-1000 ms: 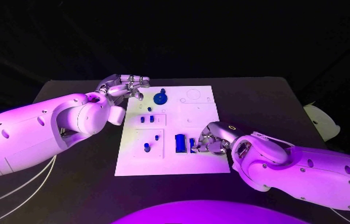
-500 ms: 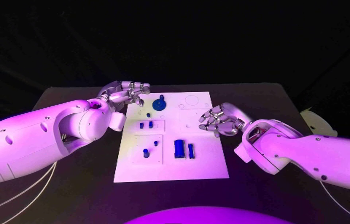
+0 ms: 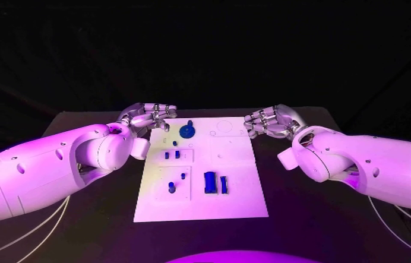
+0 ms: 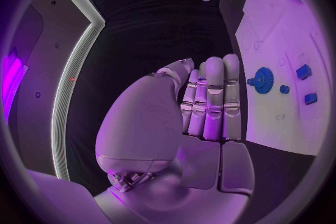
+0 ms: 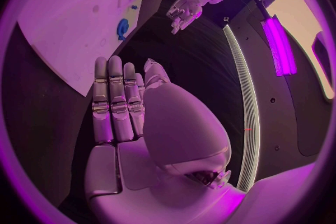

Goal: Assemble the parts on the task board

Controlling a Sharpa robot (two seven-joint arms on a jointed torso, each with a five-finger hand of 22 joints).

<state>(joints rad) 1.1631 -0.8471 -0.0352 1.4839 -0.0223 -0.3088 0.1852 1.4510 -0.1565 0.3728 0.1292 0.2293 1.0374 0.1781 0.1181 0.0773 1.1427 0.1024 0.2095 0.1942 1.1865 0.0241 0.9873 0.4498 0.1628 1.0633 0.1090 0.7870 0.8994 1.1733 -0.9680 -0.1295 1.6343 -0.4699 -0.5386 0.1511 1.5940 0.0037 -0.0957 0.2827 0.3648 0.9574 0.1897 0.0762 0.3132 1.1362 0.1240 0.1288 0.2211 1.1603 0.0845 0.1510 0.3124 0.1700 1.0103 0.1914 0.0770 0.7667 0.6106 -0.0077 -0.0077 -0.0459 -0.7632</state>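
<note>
Head view: my left hand [image 3: 150, 117] at task board [image 3: 205, 200] 11 o'clock corner, my right hand [image 3: 272, 122] at 1 o'clock corner; both empty, fingers loosely curled. Blue parts [image 3: 214, 183] on board, gear [image 3: 187, 131] near far edge.
Left wrist view: fingers [image 4: 213, 98] straight, together, holding nothing.
Right wrist view: fingers [image 5: 112, 98] extended, empty, above worktop [image 5: 42, 123].

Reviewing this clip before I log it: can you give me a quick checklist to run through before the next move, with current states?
1. Left hand holds nothing: ok, nothing between its fingers.
2. Right hand holds nothing: ok.
3. Both hands off the task board: ok, each beside a far corner.
4. Blue gear sits on the board: ok.
5. Gear fully seated: cannot tell.
6. Long blue block unobstructed: ok.
</note>
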